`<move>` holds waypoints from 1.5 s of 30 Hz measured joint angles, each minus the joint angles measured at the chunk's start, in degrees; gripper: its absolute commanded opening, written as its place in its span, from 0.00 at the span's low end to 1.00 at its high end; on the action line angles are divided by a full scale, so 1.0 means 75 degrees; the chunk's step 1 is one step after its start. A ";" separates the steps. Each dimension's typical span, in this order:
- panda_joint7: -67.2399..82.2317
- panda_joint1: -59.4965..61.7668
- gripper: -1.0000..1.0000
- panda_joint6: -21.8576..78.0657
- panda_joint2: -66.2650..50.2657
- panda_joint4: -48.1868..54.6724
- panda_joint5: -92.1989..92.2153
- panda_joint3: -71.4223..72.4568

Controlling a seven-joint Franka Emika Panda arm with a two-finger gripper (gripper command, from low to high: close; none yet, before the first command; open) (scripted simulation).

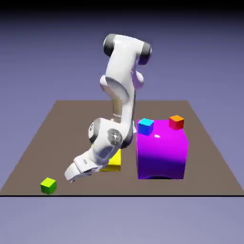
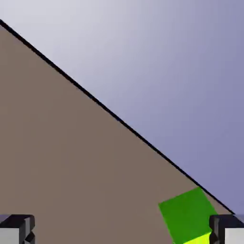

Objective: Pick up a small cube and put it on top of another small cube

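Your gripper (image 1: 71, 178) nears the small green cube (image 1: 48, 185).
Jaws spread wide (nothing held); the cube sits beside one fingertip (image 2: 228, 229).

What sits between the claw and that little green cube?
Nothing: in the exterior view only bare brown table separates the open claw from the green cube.

Both views share the green cube (image 1: 48, 185) (image 2: 188, 220).

White arm (image 1: 121, 81), grey-capped joints
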State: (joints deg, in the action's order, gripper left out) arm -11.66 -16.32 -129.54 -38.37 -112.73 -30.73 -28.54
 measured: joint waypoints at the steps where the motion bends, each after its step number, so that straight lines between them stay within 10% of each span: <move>1: 0.0120 -0.0061 0.50 0.0173 -0.0277 0.0188 -0.0120 -0.0111; 15: 0.1103 -0.0187 0.50 0.1267 -0.3606 0.2143 -0.1502 -0.1309; 16: 0.1086 -0.0152 0.00 0.1219 -0.3644 0.2147 -0.1514 -0.1314; 40: -0.3123 0.1215 0.00 0.8528 0.0958 0.0796 0.3509 0.2431; 45: -0.3187 0.1261 0.00 0.8274 0.1114 0.0107 0.3412 0.2224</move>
State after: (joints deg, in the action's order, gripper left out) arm -35.56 -6.86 -67.49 -30.01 -111.93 -5.15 -11.86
